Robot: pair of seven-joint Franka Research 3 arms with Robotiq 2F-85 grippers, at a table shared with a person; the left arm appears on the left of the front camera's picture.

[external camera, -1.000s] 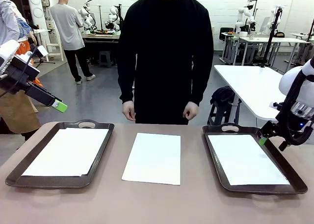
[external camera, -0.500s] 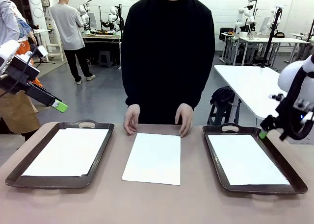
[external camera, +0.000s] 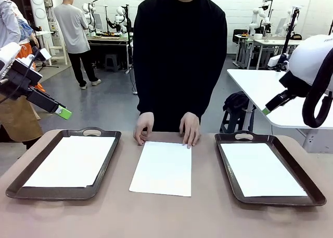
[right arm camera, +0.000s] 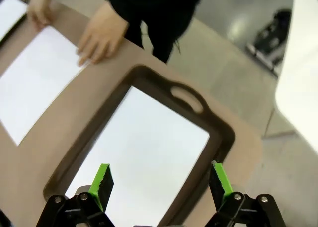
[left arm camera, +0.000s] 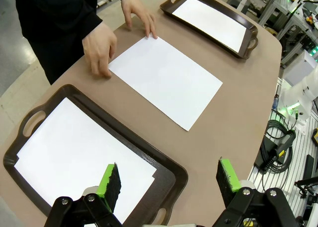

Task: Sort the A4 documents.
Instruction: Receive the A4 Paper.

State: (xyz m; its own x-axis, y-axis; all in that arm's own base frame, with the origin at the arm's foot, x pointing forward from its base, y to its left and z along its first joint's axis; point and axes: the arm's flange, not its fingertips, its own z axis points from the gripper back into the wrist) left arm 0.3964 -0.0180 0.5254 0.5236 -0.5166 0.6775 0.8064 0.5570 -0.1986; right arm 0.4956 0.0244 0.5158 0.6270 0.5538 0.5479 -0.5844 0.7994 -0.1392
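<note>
Three A4 documents on the table: middle sheet [external camera: 162, 167] bare on the tabletop, the person's hands [external camera: 190, 129] pressing its far edge; left sheet [external camera: 72, 160] in the left tray [external camera: 21, 188], right sheet [external camera: 261, 168] in the right tray [external camera: 227, 165]; left gripper [left arm camera: 169, 180] jaws spread wide, empty, left sheet at 10 o'clock of them; right gripper [right arm camera: 161, 183] released, empty, raised above the right sheet at 12 o'clock.
</note>
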